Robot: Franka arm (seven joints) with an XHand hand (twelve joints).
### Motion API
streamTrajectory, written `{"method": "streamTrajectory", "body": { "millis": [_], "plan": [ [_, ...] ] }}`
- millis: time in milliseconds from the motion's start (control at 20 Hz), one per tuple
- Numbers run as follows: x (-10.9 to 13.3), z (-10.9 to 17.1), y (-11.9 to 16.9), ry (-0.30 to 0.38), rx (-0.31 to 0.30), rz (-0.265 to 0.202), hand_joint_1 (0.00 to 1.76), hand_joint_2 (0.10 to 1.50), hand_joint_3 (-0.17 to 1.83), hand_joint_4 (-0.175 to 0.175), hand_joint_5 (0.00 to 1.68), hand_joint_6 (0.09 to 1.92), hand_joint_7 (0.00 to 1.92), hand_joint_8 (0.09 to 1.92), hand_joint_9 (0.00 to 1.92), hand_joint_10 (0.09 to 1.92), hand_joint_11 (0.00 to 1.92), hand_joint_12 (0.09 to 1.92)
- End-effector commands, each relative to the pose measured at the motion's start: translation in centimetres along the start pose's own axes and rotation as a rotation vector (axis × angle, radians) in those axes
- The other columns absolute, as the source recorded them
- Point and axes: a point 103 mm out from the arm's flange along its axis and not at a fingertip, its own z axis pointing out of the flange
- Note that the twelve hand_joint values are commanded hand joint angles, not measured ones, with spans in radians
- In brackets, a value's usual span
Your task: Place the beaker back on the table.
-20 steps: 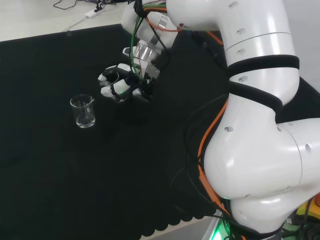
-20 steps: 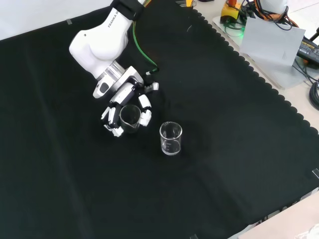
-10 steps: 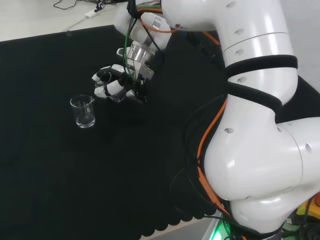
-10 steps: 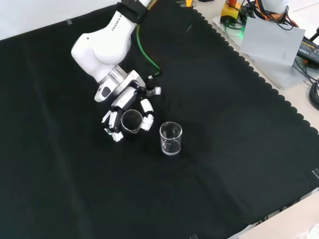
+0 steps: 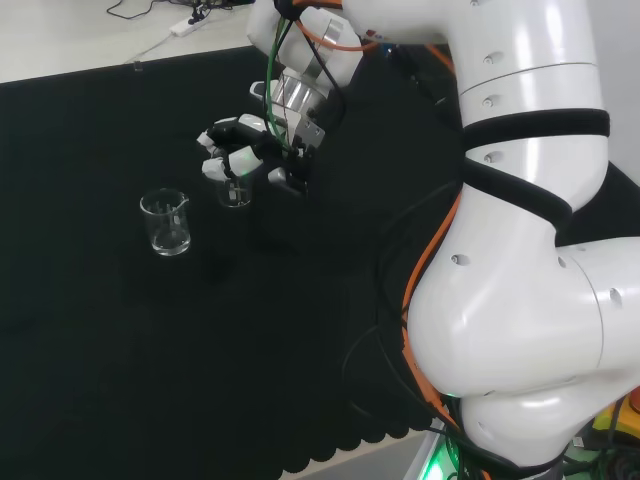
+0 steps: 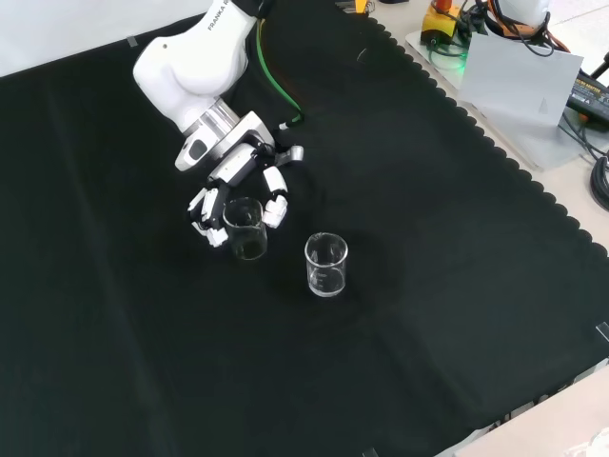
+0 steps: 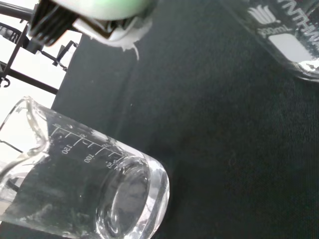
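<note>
1. Showing white printed graduation lines and small numerals on its clear wall, the free beaker (image 7: 75, 194) stands close and large in the wrist view; I leave the print unread, as I do the lettering on the arm's white link (image 6: 195, 57) in the front view
2. The held beaker (image 7: 279, 35) at the edge of the wrist view carries a white marking patch and more white print on its glass
3. The hand (image 6: 238, 190) has its fingers curled round the held beaker (image 6: 245, 228) — white fingertips (image 6: 276, 211) sit on either side of its rim in the front view, and the glass hangs below them, mouth up and roughly upright
4. In the head view the hand (image 5: 250, 150) grips the same beaker (image 5: 234, 192) from the right and above; the small glass shows just under the fingers (image 5: 222, 165)
5. Whether its base touches the black cloth (image 6: 428, 286) I cannot tell — the glass is clear against the dark cloth
6. The other beaker (image 6: 326, 265) stands upright on the cloth, free of the hand, near the held one and to its right and a little lower in the front view
7. In the head view this free beaker (image 5: 166, 222) stands to the left of the hand, apart from it
</note>
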Motion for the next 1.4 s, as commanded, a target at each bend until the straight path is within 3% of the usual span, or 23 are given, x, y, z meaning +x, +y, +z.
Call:
{"method": "streamTrajectory", "body": {
  "millis": [50,800,1400],
  "plan": [
    [0.4,-0.1,-0.3,-0.001,-0.027,0.002,0.90,0.53,0.73,-0.051,0.44,0.59,0.46,0.66,0.49,0.66,0.00,1.38],
    [0.8,-6.2,-6.1,-0.030,-0.123,0.008,0.89,0.54,0.72,-0.055,0.43,0.57,0.45,0.66,0.49,0.66,0.00,1.37],
    [1.5,-8.6,-12.2,-0.046,-0.235,0.073,0.89,0.54,0.70,-0.055,0.42,0.52,0.42,0.66,0.46,0.66,0.00,1.33]
  ]
}}
